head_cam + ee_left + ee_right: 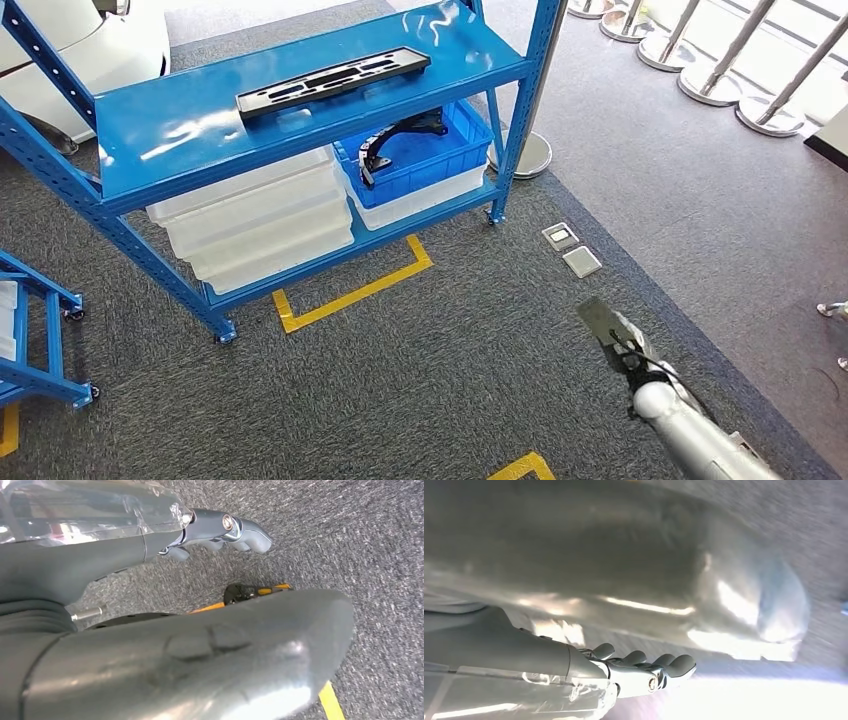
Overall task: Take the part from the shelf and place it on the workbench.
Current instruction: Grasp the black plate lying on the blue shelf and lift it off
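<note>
A long flat black part [333, 80] lies on the top level of the blue shelf [180, 130]. A curved black part [400, 138] sits in a blue bin [430, 160] on the lower level. My right hand [607, 326] hangs low over the carpet, well to the right of the shelf and apart from it. Its fingers [644, 664] are loosely extended and hold nothing. My left hand [220, 530] is over the grey carpet, fingers slightly bent with nothing in them.
Stacked white bins [250, 215] fill the lower shelf's left side. Yellow floor tape [350, 290] marks the carpet in front of the shelf. Floor sockets [570, 248], a round post base [530, 155], stanchion bases [700, 80] and a second blue rack [30, 340] stand around.
</note>
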You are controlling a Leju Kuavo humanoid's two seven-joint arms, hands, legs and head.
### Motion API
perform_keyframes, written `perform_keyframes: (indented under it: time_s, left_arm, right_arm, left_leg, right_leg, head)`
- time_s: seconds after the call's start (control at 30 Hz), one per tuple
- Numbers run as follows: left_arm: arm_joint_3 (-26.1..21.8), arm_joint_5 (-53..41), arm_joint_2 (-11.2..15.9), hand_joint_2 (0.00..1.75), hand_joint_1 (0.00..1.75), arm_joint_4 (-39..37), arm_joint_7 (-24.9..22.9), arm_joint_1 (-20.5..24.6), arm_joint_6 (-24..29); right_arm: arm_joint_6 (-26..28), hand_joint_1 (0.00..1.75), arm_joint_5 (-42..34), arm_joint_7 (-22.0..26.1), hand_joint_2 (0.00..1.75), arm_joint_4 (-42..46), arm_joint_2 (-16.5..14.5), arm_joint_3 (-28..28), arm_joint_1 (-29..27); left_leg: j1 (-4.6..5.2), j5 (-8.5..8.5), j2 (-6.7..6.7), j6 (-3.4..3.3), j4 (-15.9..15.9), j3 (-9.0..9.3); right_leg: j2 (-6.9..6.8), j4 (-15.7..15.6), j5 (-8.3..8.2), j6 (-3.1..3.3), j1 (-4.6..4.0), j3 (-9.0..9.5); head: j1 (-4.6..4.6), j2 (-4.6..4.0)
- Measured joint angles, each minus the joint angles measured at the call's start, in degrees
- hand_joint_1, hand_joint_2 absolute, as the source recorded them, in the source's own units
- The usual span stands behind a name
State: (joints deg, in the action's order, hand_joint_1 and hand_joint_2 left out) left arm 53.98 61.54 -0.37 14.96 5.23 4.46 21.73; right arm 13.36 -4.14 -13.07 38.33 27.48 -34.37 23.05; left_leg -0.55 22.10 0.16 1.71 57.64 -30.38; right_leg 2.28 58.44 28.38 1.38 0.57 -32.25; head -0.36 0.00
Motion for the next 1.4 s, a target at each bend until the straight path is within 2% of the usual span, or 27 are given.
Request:
perform_keyframes:
  time_s: [0.2, 0.43, 0.77, 1.07, 1.2, 1.4]
  left_arm:
    - [2.6, 0.8, 0.0, 0.00, 0.00, -0.5, -0.7, 0.5, 0.7]
    - [5.2, 0.9, 0.0, 0.00, 0.00, -0.7, -1.4, 1.0, 1.0]
    - [8.1, 0.8, 0.0, 0.00, 0.00, -1.1, -2.5, 1.6, 1.0]
    - [10.4, 0.7, 0.0, 0.00, 0.00, -1.4, -3.4, 1.9, 1.0]
    - [11.0, 0.7, 0.0, 0.00, 0.00, -1.5, -3.5, 1.9, 0.9]
    - [12.2, 0.0, 0.0, 0.00, 0.00, -1.7, -4.0, 1.9, 0.7]
  right_arm:
    - [-2.8, 0.00, 7.8, -1.6, 0.00, 5.2, 1.3, -0.4, 8.5]
    - [-6.2, 0.00, 16.2, -1.6, 0.00, 10.9, 0.0, -3.8, 17.7]
    - [-12.6, 0.00, 27.0, 1.0, 0.00, 15.6, -7.8, -13.4, 28.2]
    - [-19.1, 0.00, 35.3, 4.9, 0.00, 16.6, -15.1, -22.0, 35.3]
    - [-21.3, 0.00, 36.9, 5.6, 0.00, 16.8, -16.8, -24.7, 36.9]
    - [-23.0, 0.00, 36.8, 4.5, 0.00, 17.2, -17.2, -27.1, 37.5]
  left_leg:
    - [0.00, -0.05, -0.10, 0.01, 0.0, -0.04]
    - [-0.02, -0.16, -0.40, 0.00, 0.0, -0.13]
    - [-0.05, -0.26, -0.50, 0.08, 0.0, -0.15]
    - [-0.04, -0.29, -0.50, 0.11, 0.0, -0.13]
    - [-0.02, -0.29, -0.50, 0.12, 0.0, -0.13]
    - [0.02, -0.29, -0.50, 0.12, 0.0, -0.12]
  right_leg:
    - [-0.09, 0.0, -0.03, 0.00, 0.00, 0.00]
    - [-0.38, 0.1, -0.03, 0.00, -0.02, -0.01]
    - [-0.45, 0.2, -0.03, 0.01, -0.07, -0.04]
    - [-0.44, 0.2, -0.03, 0.01, -0.11, -0.09]
    - [-0.43, 0.2, -0.03, 0.01, -0.12, -0.09]
    - [-0.42, 0.2, -0.03, 0.01, -0.12, -0.11]
  head:
    - [0.04, 0.00]
    - [0.03, 0.00]
    - [-0.03, 0.00]
    - [-0.03, 0.00]
    - [-0.04, 0.00]
    - [0.01, 0.00]
